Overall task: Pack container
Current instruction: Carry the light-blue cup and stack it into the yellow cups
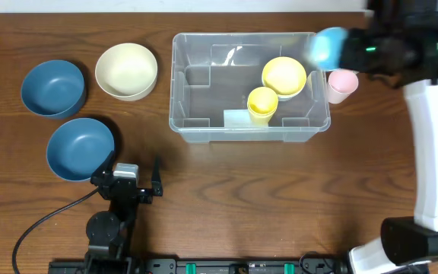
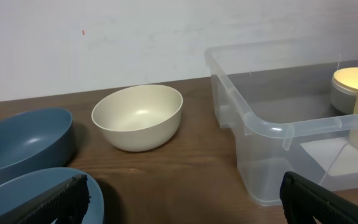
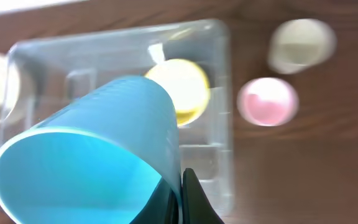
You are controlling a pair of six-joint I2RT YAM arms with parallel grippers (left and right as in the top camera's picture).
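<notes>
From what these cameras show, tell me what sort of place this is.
Probably a robotics lab bench: a wooden table with a plain white wall behind, left arm and right arm stationed at it, a cream bowl staged beside a clear container.

Robot lab bench: wooden table (image 1: pixel 280 198), bare white wall (image 2: pixel 135 37), cabled arm base (image 1: pixel 105 228).
</notes>
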